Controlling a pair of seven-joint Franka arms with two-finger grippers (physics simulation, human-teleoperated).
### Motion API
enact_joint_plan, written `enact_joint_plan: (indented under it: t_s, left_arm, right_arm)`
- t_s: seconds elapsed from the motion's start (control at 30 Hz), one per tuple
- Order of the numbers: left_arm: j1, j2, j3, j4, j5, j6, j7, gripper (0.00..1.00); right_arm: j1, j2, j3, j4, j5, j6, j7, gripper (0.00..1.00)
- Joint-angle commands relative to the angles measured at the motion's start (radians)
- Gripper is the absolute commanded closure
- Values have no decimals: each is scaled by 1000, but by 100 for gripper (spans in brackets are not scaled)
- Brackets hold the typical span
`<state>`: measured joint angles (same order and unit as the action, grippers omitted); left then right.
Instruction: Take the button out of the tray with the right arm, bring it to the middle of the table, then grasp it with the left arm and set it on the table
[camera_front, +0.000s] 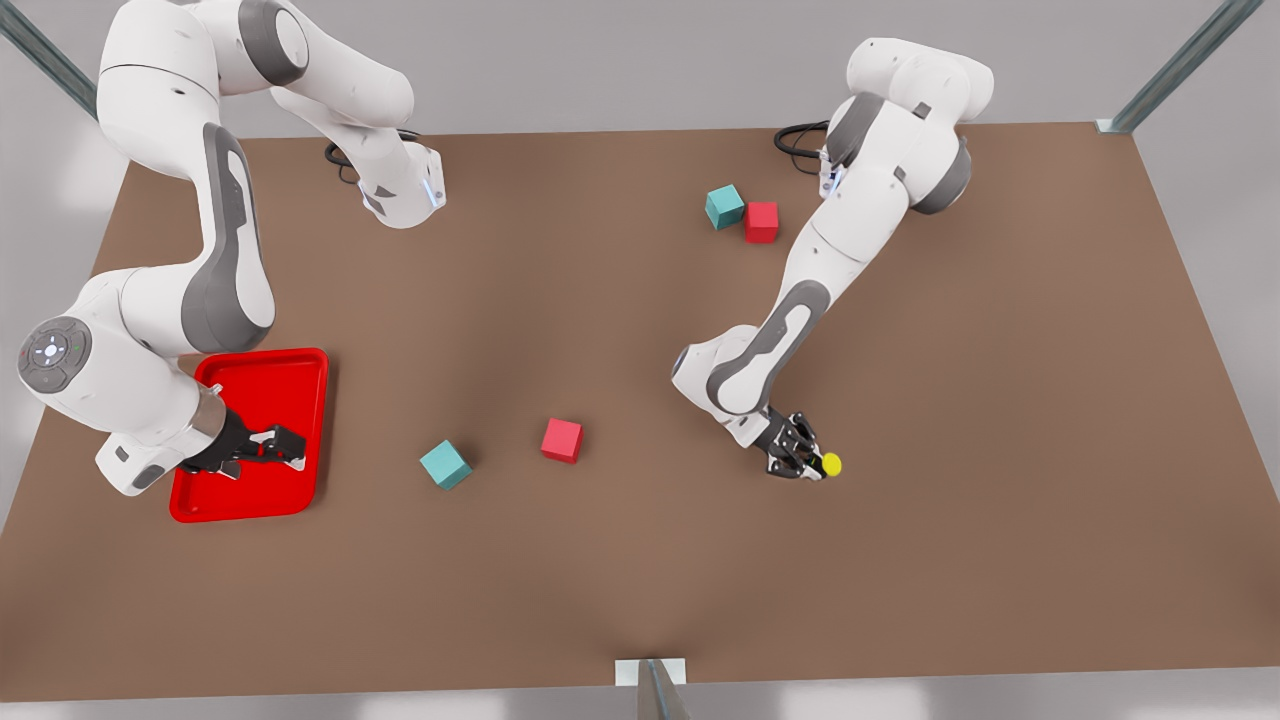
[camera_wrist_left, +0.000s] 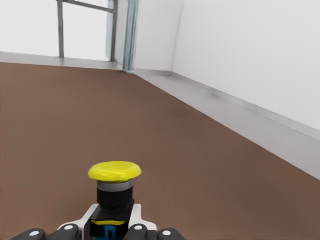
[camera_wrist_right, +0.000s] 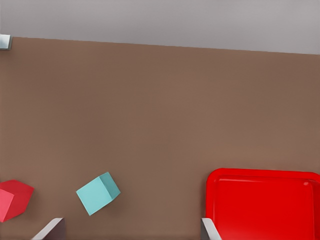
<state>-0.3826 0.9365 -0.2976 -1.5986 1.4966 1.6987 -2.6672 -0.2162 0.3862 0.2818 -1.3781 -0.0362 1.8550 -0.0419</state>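
The button (camera_front: 829, 464), yellow cap on a dark base, is held low over the brown table (camera_front: 980, 400) right of the middle in the front view. My left gripper (camera_front: 803, 461) is shut on its base. In the left wrist view the button (camera_wrist_left: 114, 187) stands just past the fingers (camera_wrist_left: 67, 231), which press on both sides of the base. The red tray (camera_front: 300, 372) lies at the front view's left. My right gripper (camera_front: 268, 445) hovers over it, open; its fingertips (camera_wrist_right: 51, 228) stand wide apart with nothing between them, beside the tray (camera_wrist_right: 265, 197).
A teal cube (camera_front: 445, 464) and a red cube (camera_front: 562, 440) lie between the tray and the button. Another teal cube (camera_front: 724, 206) and red cube (camera_front: 762, 222) sit touching at the far side. The right wrist view shows the teal cube (camera_wrist_right: 98, 193) and red cube (camera_wrist_right: 12, 199).
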Motion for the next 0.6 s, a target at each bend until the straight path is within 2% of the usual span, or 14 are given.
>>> enact_joint_plan:
  t_s: [0.0,0.43,0.53,0.57]
  left_arm:
    - [-2,1,2,0,7,-27,26,67]
    - [-24,24,0,2,4,-53,55,66]
    - [-24,24,0,2,4,-54,55,61]
    - [-24,24,2,2,4,-54,56,50]
  right_arm:
    - [0,-1,0,1,1,0,-1,0]
    - [0,-1,-1,1,1,0,-1,0]
    - [0,-1,-1,1,1,0,-1,0]
    - [0,-1,-1,1,1,0,-1,0]
